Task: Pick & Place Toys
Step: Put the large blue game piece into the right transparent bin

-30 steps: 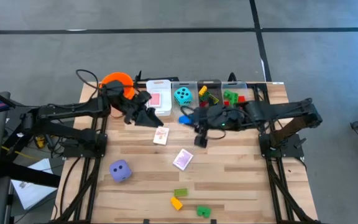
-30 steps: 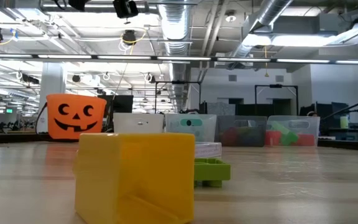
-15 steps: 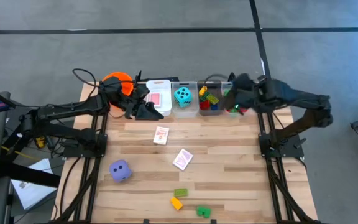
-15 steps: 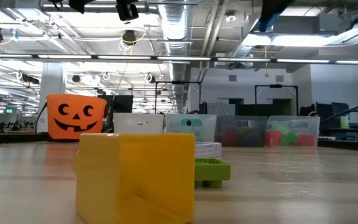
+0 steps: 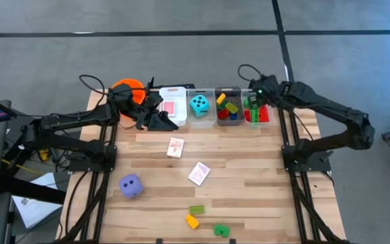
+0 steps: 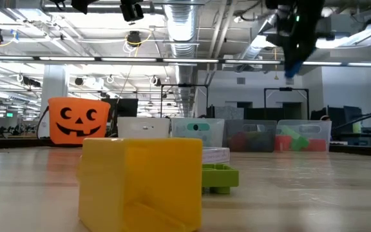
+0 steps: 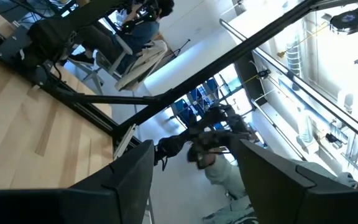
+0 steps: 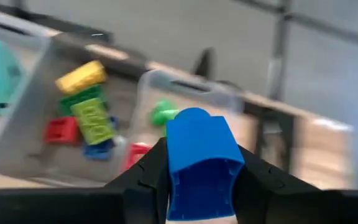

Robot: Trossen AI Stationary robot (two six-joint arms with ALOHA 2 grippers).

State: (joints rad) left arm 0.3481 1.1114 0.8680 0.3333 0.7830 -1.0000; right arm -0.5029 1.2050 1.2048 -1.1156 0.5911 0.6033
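My right gripper hangs above the rightmost clear bin at the table's far edge, shut on a blue brick; the low view shows the brick high in the air. My left gripper stands open with nothing between its fingers, next to the white bin that holds a pink card. On the table lie two pink-backed cards, a purple die and three small bricks. A teal die sits in a clear bin. My right gripper pinches the blue brick's two opposite sides between its two fingers. The brick's rounded end sticks out past the fingertips. The fingers slant downward over the bins. The brick is lifted clear of everything.
An orange pumpkin bucket stands at the far left. A dark grey bin holds several coloured bricks; the rightmost bin holds red and green ones. In the low view a yellow brick and a green brick stand close in front.
My right gripper has carried the blue brick from the table's middle, in front of the bins, toward the right and far edge, to above the rightmost bin. It has rolled and tipped downward on the way and has stayed shut on the brick.
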